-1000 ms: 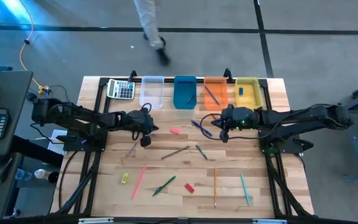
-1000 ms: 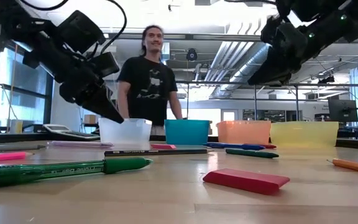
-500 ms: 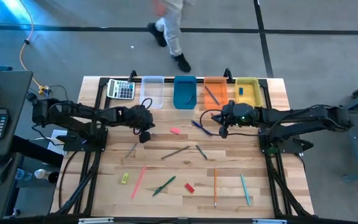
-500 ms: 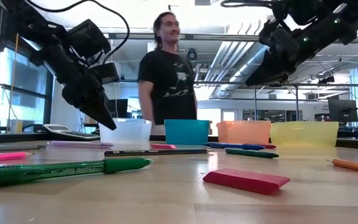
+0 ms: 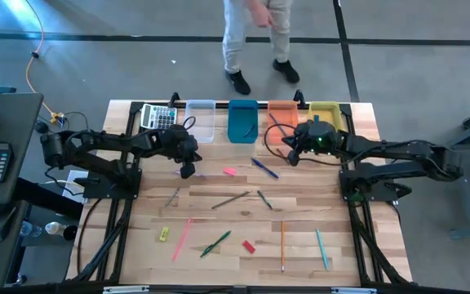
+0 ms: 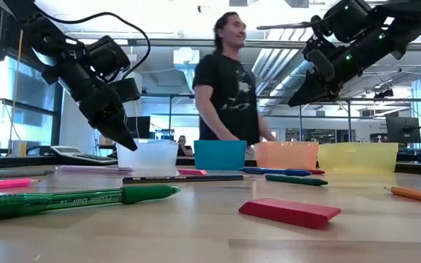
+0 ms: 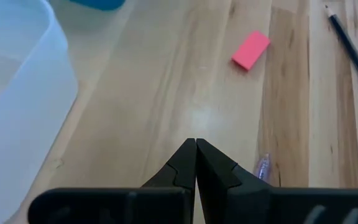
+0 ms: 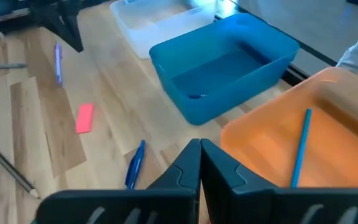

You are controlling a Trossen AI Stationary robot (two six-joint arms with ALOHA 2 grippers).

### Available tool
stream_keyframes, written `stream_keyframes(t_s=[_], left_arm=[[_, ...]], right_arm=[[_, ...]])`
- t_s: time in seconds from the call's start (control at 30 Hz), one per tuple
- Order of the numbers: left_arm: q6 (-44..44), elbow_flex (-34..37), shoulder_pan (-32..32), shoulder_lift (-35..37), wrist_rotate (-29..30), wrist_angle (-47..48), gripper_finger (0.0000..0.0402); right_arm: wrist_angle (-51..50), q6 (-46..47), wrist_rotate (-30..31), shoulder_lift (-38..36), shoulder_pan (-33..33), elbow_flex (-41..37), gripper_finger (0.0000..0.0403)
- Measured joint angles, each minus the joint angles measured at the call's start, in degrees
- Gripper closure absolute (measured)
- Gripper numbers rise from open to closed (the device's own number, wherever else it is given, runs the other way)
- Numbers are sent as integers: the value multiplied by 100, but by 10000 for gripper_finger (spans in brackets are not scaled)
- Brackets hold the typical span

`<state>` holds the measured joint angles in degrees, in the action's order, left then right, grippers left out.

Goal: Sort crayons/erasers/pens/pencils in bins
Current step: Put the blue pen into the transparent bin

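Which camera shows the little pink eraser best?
The left wrist view: the pink eraser lies big and clear on bare wood. The right wrist view shows it slanted, the high view as a tiny speck, and the low view only a thin pink sliver.

Bright overhead light — person (image 6: 229, 80) motion-blurred, foreground soft.

A robotics lab: exposed ceiling ducts (image 6: 269, 62), a far monitor (image 6: 402, 129), taped concrete floor (image 5: 414, 73).
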<state>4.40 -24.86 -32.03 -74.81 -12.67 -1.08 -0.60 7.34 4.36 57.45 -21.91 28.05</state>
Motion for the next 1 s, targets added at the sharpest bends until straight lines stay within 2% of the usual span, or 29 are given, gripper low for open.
stream_keyframes(t_s=[0.23, 0.47, 0.63, 0.8, 0.9, 1.0], left_arm=[[-264, 0, 23, 0, -113, 0, 386], [-324, 3, 24, 0, 86, -201, 353], [-559, 341, 28, 0, -295, -1375, 366], [-916, 722, 47, 0, -221, -2525, 397], [-1144, 923, 121, 2, -214, -3200, 397], [-1325, 1100, 177, 2, -203, -3720, 398]], right_arm=[[-179, -55, -272, 2, -280, 168, 403], [-362, -54, -245, 73, -6, 188, 403], [-306, 236, -14, 317, 509, 190, 403], [-330, 759, 124, 743, 1038, 190, 402], [-345, 1206, 143, 1057, 1273, 190, 400], [-386, 1579, 157, 1366, 1473, 190, 379]])
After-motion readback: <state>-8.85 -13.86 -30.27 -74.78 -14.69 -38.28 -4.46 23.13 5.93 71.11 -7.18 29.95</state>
